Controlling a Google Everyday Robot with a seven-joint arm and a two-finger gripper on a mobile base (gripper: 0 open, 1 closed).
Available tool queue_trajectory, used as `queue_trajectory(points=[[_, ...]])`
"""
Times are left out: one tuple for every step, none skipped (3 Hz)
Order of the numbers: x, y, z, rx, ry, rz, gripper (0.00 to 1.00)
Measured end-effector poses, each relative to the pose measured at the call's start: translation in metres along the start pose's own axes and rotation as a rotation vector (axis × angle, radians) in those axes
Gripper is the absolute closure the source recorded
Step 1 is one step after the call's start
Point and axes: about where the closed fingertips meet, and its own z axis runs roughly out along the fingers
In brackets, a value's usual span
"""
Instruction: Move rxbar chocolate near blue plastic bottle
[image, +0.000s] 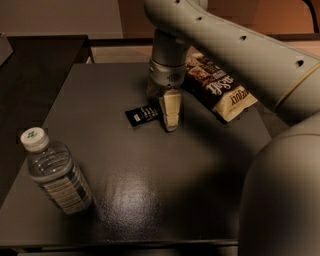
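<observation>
Rxbar chocolate (141, 115), flat black wrapper, lies mid-frame on the glossy dark tabletop (165, 195), its right end at the end effector (168, 118); you can't tell its grip state. Ribbed clear blue plastic bottle (55, 175): lower left.

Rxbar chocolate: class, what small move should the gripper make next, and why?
Probably secure a grip on the rxbar chocolate: the gripper is down at its right end, while the blue plastic bottle stands well away, nearer the camera.
</observation>
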Motion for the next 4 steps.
queue_trajectory(points=[[-0.002,-0.001,0.001,-0.009,-0.001,0.001,0.41],[-0.004,-0.001,-0.001,-0.01,-0.005,-0.002,0.64],[-0.005,0.0,-0.004,-0.01,-0.005,-0.002,0.88],[-0.014,0.009,-0.019,0.006,-0.039,-0.02,1.0]])
